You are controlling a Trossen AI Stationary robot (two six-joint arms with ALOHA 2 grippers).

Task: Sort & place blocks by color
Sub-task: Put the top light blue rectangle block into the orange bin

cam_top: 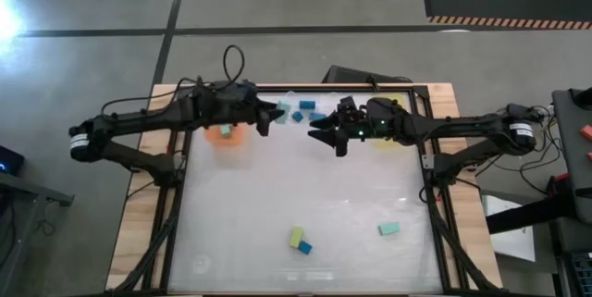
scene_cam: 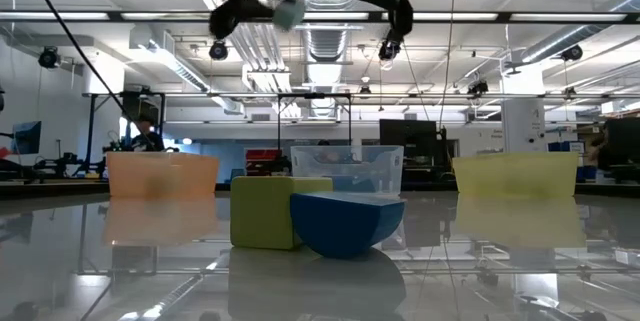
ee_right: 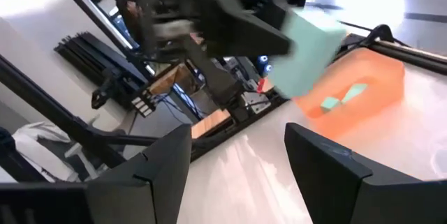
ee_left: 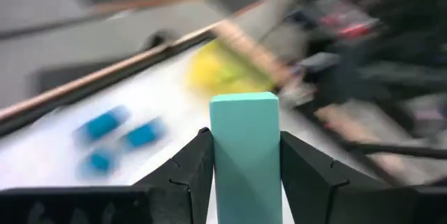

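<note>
My left gripper (cam_top: 270, 114) is shut on a pale teal block (ee_left: 244, 147) high above the table's far side, between the orange tray (cam_top: 225, 136) and the clear tray (cam_top: 301, 110). My right gripper (cam_top: 324, 134) is open and empty, raised beside the yellow tray (cam_top: 388, 130); its fingers (ee_right: 154, 175) face the left gripper. A yellow-green block (cam_top: 295, 236) and a darker blue block (cam_top: 304, 247) lie touching near the front, and they fill the middle of the low view (scene_cam: 265, 211). A pale teal block (cam_top: 388, 229) lies at front right. My left gripper pinches the pale teal block by two opposite sides (ee_left: 218, 161) between its two fingers. The block's free end (ee_left: 244, 102) sticks out past the fingertips. The fingers point toward the table's right. The block is lifted clear, high above the table (scene_cam: 287, 13).
Blue blocks (ee_left: 105, 123) lie in the clear tray. Pale teal blocks (ee_right: 342, 97) lie in the orange tray. The three trays stand in a row along the far edge. The two grippers are close together over the far middle. The table's middle is bare.
</note>
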